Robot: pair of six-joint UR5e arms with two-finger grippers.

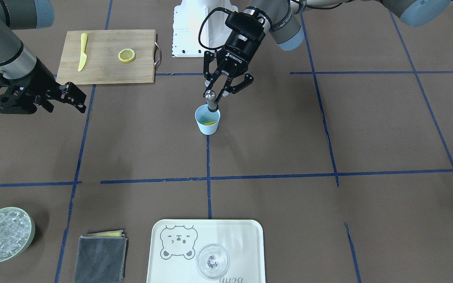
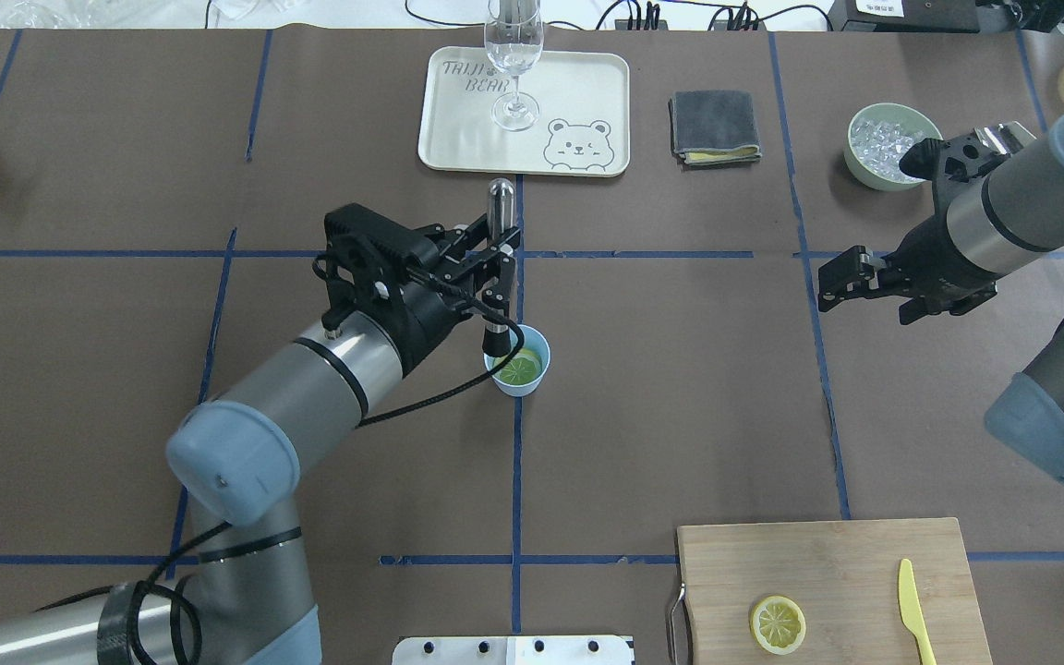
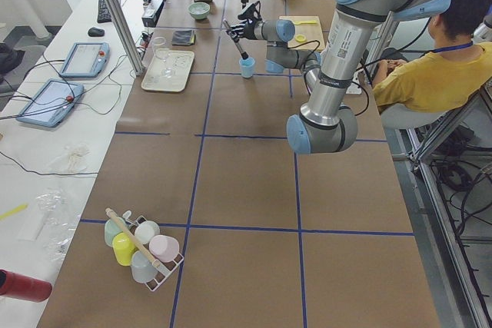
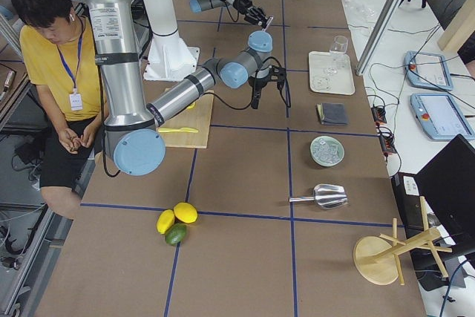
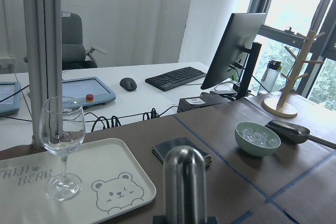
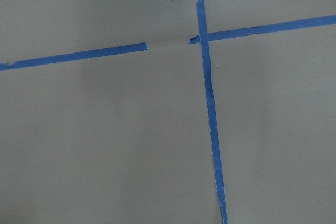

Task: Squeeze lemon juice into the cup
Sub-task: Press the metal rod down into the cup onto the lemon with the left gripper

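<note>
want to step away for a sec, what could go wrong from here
1. The cup stands free and looks light. The right gripper hangs open far off, so a push from the metal muddler in the left gripper could tip or slide it.
2. The muddler hovers close to one side of the rim, so it might press the wall instead of the lemon.

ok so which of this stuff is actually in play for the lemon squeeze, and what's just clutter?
In play: cup; lemon slice inside it; metal muddler held just above it; left gripper holding that.

Lying about: cutting board with second slice and knife; tray with glass; ice bowl; cloth; right gripper, holding nothing.
</note>
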